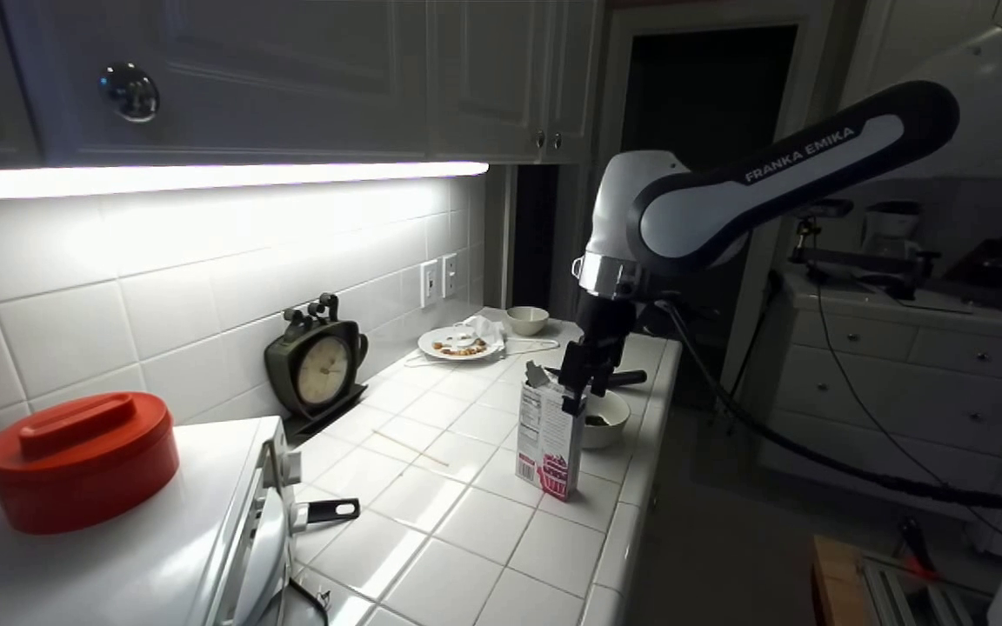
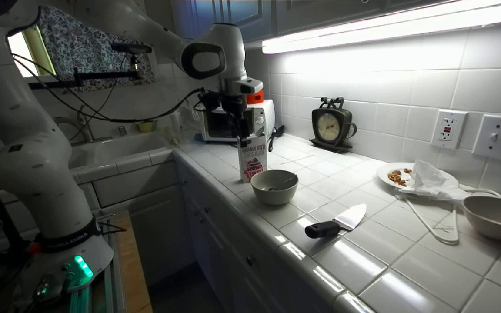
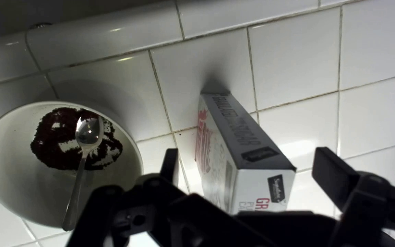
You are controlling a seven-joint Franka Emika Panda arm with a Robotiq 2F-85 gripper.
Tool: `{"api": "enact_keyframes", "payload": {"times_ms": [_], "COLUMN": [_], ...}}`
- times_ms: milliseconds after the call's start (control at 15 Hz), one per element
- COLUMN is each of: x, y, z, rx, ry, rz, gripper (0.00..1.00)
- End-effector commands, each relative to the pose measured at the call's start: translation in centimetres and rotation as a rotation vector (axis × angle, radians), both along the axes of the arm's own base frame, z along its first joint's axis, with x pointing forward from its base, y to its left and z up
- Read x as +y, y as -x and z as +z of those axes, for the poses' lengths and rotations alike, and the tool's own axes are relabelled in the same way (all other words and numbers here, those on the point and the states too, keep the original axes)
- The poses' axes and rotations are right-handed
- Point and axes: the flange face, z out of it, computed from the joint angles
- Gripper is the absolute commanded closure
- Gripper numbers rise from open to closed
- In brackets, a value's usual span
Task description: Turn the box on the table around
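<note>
white-tiled wall [image 1: 66,330]; lit tube [image 1: 231,177]; upper cabinets [image 1: 292,87]; patterned curtain [image 2: 76,48]

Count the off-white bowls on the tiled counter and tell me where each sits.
2: one bowl beside the box, with a spoon in it; the other bowl near the plate. More could be hidden.

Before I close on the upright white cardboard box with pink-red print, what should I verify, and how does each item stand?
1. Black two-finger gripper open: ok.
2. White cardboard box upright on the white-tiled countertop: ok.
3. Fingers on either side of the box in the wrist view: ok.
4. Fingers low enough for a firm hold: not ok.
5. Room to turn: not ok, likely tight; the pale round bowl holding a metal spoon stands close beside the box.
6. Black-handled spatula clear of the box: ok.
</note>
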Motion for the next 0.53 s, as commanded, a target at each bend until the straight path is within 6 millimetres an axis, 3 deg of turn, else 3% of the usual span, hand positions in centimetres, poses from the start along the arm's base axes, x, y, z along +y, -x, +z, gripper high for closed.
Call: {"api": "enact_keyframes", "payload": {"times_ms": [0,467], "x": [-1.4,-1.0], "y": [4.2,9.2], "z": [-0.4,-2.9], "rx": [-0.148,-0.324], "ry": [-0.054,-0.043], "rz": [0.062,0.282], "gripper": [0.00,0.00]}}
